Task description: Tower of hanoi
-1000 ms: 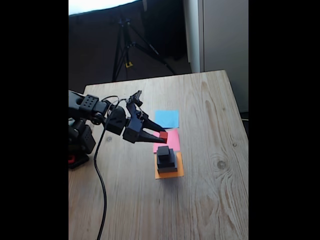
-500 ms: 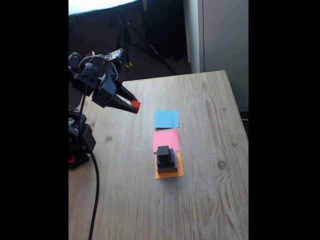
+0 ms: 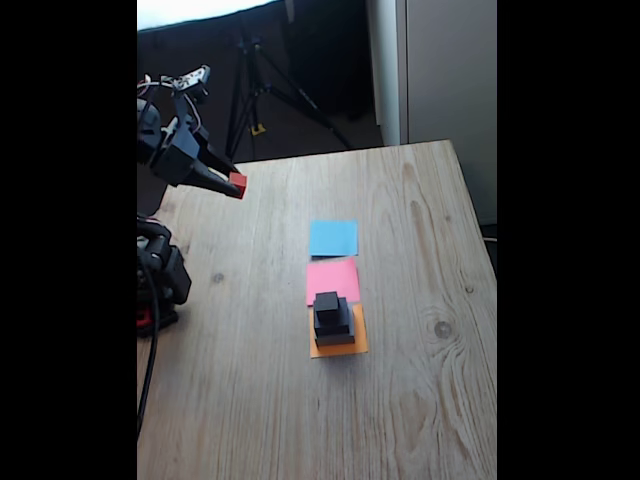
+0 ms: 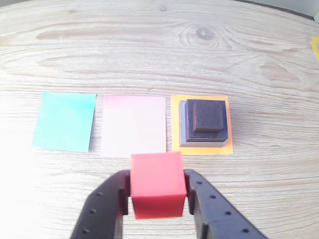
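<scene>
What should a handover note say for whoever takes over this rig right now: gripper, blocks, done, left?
Gripper: shut on the red cube, held high above the table's far left corner in the fixed view.
Stack: small black cube on the black slab on the grey slab, all on the orange square.
Pink square and blue square: bare.
Done: red cube lifted off.
Left: set it down, probably on a bare square, then move the rest.

Arm raised high, end effector [image 3: 236, 184] clamped on red cube [image 4: 157, 184]
</scene>
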`<control>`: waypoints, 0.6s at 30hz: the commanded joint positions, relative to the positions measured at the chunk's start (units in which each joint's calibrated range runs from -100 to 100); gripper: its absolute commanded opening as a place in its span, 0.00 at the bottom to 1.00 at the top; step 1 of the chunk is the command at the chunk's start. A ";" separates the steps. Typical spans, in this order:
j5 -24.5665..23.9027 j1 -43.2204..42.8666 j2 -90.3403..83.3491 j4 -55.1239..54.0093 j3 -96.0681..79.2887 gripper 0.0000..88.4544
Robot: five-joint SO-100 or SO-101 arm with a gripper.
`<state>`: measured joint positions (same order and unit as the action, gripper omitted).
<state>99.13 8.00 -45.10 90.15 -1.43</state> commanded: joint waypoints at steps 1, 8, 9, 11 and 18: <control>0.87 -1.44 -6.07 -10.22 -15.84 0.00; 0.87 -1.44 -11.75 -32.16 -42.29 0.00; 0.87 -1.19 -12.05 -34.59 -45.20 0.00; 0.87 -0.86 -12.12 -39.52 -50.02 0.00; 0.87 0.56 -7.81 -64.29 -65.02 0.00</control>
<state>99.13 7.28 -54.68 39.87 -61.76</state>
